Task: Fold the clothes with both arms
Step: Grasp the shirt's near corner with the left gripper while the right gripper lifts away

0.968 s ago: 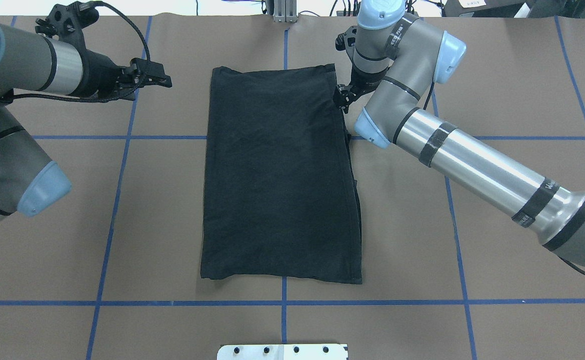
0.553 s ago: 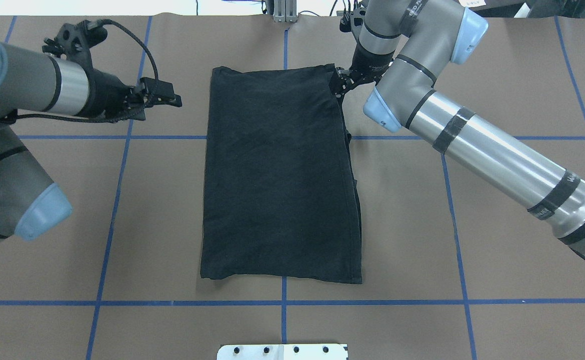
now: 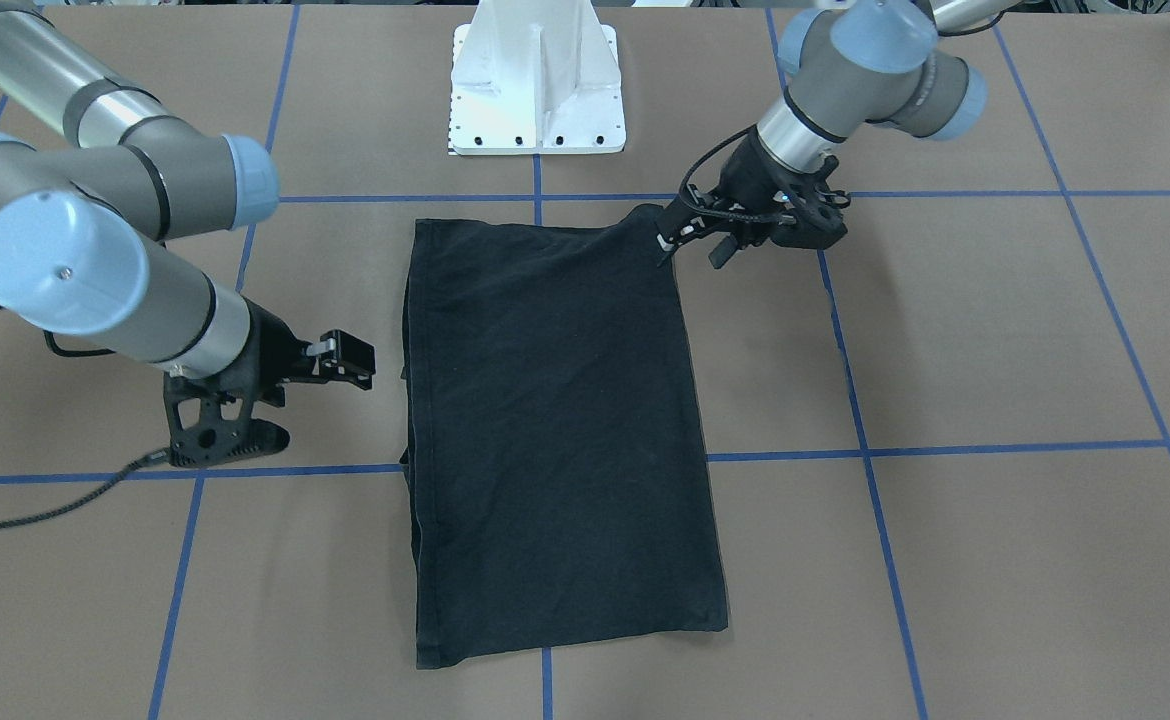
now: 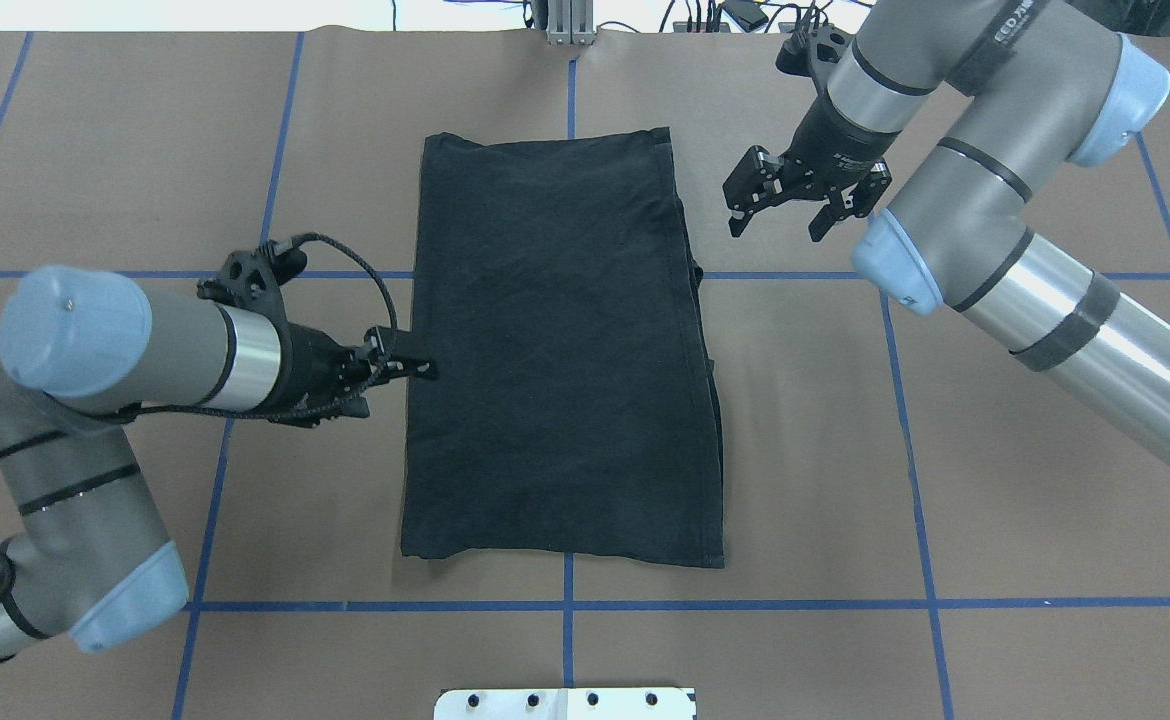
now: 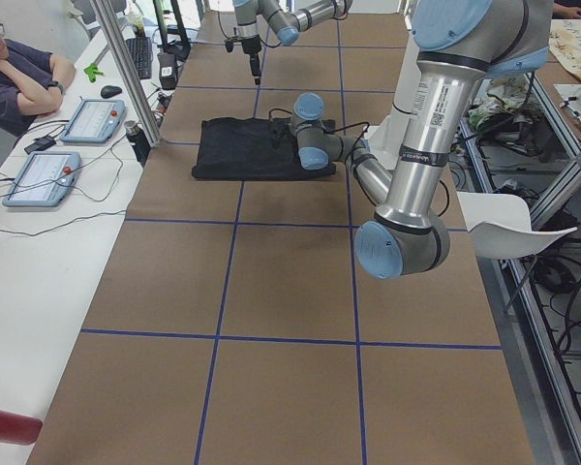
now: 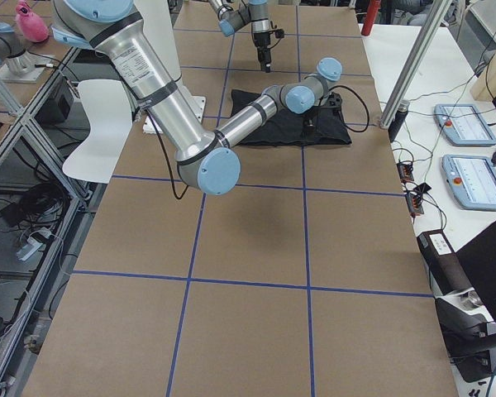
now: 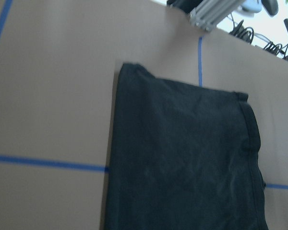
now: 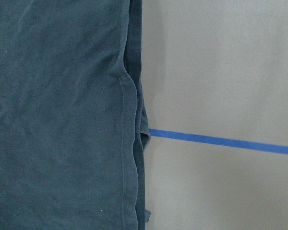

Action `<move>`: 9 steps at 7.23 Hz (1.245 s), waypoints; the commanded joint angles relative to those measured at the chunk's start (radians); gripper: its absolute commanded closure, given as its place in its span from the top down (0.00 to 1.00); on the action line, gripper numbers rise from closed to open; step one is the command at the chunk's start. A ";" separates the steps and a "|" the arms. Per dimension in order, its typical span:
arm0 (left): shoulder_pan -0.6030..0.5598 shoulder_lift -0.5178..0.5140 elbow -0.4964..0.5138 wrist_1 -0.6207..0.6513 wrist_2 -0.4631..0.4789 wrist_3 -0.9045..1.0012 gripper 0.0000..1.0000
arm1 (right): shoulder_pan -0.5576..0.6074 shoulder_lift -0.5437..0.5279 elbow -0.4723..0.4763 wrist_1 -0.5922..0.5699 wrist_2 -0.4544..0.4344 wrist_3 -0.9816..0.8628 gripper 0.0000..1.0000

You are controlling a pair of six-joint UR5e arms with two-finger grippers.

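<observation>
Overhead exterior: left tool (image 4: 417,368) sits raised, just beside the left long edge of the T-shirt (image 4: 555,350), about mid-length. It's side-on there, so the jaw gap is unreadable. Front-facing view shows its jaws apart with nothing held, but nearer the base-side corner, so the views disagree on position. Right tool (image 4: 777,228) is spread wide and empty, beside the far right corner, clear of the cloth.

T-shirt lies flat mid-worktop (image 4: 995,480), a long black rectangle, plain side up, no graphic showing. Its right long edge is stacked layers, not flush. Right wrist view shows a small tab poking out by the blue tape line (image 8: 221,141).

My read: both arms are lining up for the next cross fold, task roughly halfway.

Risks:
- Pinch takes only the top layer → lower layers stay put and the stack splays.
- Arms grab at unequal points along the length → skewed fold.
- Jaws come in too low → they snag the brown worktop covering or shove the edge into wrinkles.
- Loose right-side layers slide apart on lift.
</observation>
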 commanded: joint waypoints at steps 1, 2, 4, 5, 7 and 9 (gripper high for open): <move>0.125 0.042 -0.002 -0.066 0.054 -0.098 1.00 | -0.015 -0.032 0.070 0.004 0.015 0.093 0.99; 0.160 0.052 -0.001 -0.060 0.058 -0.100 1.00 | -0.016 -0.032 0.070 0.004 0.015 0.093 0.99; 0.184 0.069 0.007 -0.057 0.058 -0.100 1.00 | -0.018 -0.032 0.070 0.008 0.015 0.091 1.00; 0.190 0.070 0.013 -0.055 0.058 -0.100 1.00 | -0.018 -0.032 0.065 0.025 0.015 0.091 1.00; 0.204 0.053 0.033 -0.026 0.055 -0.099 0.99 | -0.018 -0.031 0.064 0.027 0.015 0.091 0.99; 0.210 0.053 0.041 -0.026 0.057 -0.100 0.96 | -0.018 -0.029 0.064 0.025 0.015 0.091 0.99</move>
